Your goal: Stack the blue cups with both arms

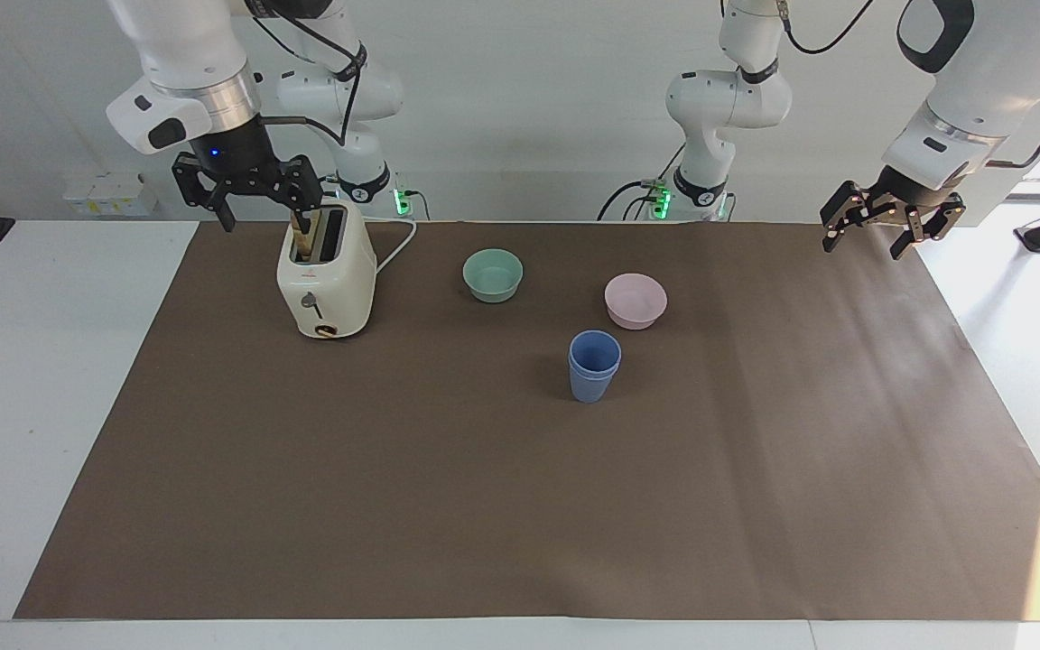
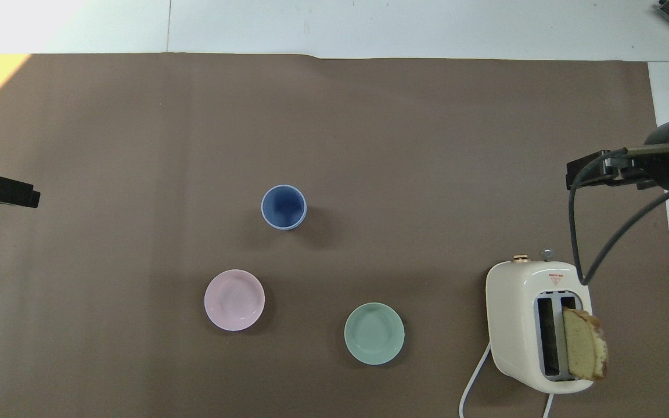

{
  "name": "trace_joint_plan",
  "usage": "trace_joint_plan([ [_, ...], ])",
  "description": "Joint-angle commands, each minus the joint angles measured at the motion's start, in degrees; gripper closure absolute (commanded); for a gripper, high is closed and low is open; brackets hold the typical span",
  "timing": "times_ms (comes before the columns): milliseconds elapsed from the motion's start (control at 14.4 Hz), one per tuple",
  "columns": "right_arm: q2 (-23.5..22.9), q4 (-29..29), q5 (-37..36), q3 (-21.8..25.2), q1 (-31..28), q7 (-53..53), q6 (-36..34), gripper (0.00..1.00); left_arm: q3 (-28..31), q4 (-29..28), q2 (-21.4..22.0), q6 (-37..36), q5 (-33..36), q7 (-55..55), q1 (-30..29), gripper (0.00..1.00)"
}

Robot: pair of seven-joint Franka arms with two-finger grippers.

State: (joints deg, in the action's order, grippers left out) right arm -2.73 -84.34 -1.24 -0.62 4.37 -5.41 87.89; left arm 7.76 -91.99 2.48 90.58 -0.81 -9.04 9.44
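Observation:
The two blue cups (image 1: 594, 366) stand nested one inside the other, upright, near the middle of the brown mat (image 1: 484, 506); from above they show as a single round rim (image 2: 283, 207). No gripper touches them. My right gripper (image 1: 254, 206) hangs open and empty in the air over the toaster's edge at the right arm's end of the table; the overhead view shows it as well (image 2: 597, 172). My left gripper (image 1: 872, 236) hangs open and empty over the mat's edge at the left arm's end, and only its tip (image 2: 6, 192) shows from above.
A teal-green bowl (image 1: 493, 275) and a pink bowl (image 1: 635, 301) sit on the mat nearer to the robots than the cups. A cream toaster (image 1: 326, 280) with a slice of bread (image 2: 584, 343) in one slot and a white cord stands at the right arm's end.

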Motion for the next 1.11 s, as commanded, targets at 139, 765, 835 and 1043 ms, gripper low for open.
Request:
trace_joint_plan([
  [139, 2.0, -3.1, 0.7, -0.5, -1.5, 1.7, 1.7, 0.0, -0.5, 0.4, 0.4, -1.3, 0.9, 0.3, -0.5, 0.0],
  [765, 2.7, -4.5, 0.7, -0.5, -1.5, 1.7, 1.8, 0.0, -0.3, 0.1, 0.6, -1.3, 0.9, 0.2, -0.5, 0.0],
  [835, 2.7, -4.5, 0.7, -0.5, -1.5, 1.7, 1.9, 0.0, -0.3, 0.1, 0.5, -1.4, 0.9, 0.2, -0.5, 0.0],
  [1043, 2.7, -4.5, 0.7, -0.6, -1.5, 1.7, 1.9, 0.0, -0.3, -0.2, 0.8, -1.4, 0.9, 0.2, -0.5, 0.0],
])
